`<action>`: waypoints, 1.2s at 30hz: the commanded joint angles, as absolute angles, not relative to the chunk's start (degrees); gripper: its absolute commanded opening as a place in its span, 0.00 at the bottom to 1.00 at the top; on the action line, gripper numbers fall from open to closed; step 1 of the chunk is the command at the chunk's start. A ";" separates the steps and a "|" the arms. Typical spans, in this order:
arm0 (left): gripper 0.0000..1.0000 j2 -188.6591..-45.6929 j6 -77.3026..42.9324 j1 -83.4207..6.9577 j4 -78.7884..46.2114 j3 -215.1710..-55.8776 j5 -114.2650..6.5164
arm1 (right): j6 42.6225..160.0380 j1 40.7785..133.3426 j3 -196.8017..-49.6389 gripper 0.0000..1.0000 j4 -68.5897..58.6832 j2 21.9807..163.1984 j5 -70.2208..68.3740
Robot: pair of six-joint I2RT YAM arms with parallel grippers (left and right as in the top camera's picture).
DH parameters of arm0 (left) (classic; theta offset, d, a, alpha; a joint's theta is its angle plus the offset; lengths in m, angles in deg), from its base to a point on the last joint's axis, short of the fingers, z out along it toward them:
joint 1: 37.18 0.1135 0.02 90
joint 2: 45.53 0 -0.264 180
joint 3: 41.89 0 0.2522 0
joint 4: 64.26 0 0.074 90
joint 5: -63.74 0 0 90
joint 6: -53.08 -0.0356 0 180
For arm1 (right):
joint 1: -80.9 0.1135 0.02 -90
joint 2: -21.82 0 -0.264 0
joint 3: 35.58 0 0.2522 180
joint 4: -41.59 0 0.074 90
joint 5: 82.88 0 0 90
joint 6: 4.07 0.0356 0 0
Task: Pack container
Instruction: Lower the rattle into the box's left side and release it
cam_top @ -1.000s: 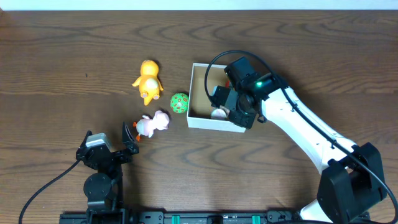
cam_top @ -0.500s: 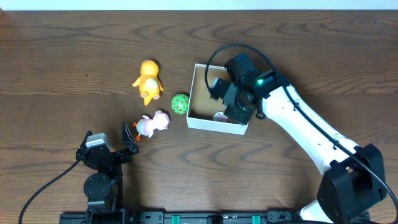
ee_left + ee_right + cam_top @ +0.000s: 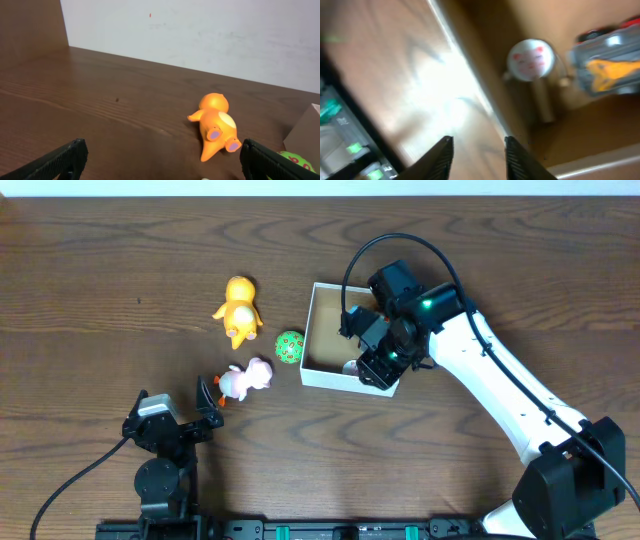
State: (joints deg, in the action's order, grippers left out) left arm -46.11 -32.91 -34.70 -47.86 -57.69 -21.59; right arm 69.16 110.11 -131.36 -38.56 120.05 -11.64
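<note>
Wooden table, right claw parted, empty, over container edge, left claw wide

The dark wooden tabletop is showing strong grain and catching a soft sheen under the light. The container is showing smooth white outer walls and a matt brown cardboard inside. The orange toy is looking like smooth, slightly glossy plastic. The left fingers are looking matt black. The right arm is wearing a smooth white shell.
</note>
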 commanded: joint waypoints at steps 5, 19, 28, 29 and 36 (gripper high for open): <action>0.98 -45.87 -33.68 -34.79 -46.79 -55.92 -21.35 | 69.20 110.22 -132.06 0.03 -43.98 119.03 -17.28; 0.98 -45.87 -33.68 -34.79 -46.79 -55.92 -21.35 | 68.54 111.42 -126.55 0.04 -42.75 119.05 -10.25; 0.98 -45.87 -33.68 -34.79 -46.79 -55.92 -21.35 | 68.54 111.29 -125.29 0.09 -40.63 119.07 -4.10; 0.98 -45.87 -33.68 -34.79 -46.79 -55.92 -21.35 | 68.57 111.29 -125.29 0.10 -40.39 119.07 -3.97; 0.98 -45.87 -33.68 -34.79 -46.79 -55.92 -21.35 | 68.81 111.29 -125.24 0.10 -39.65 119.22 -3.62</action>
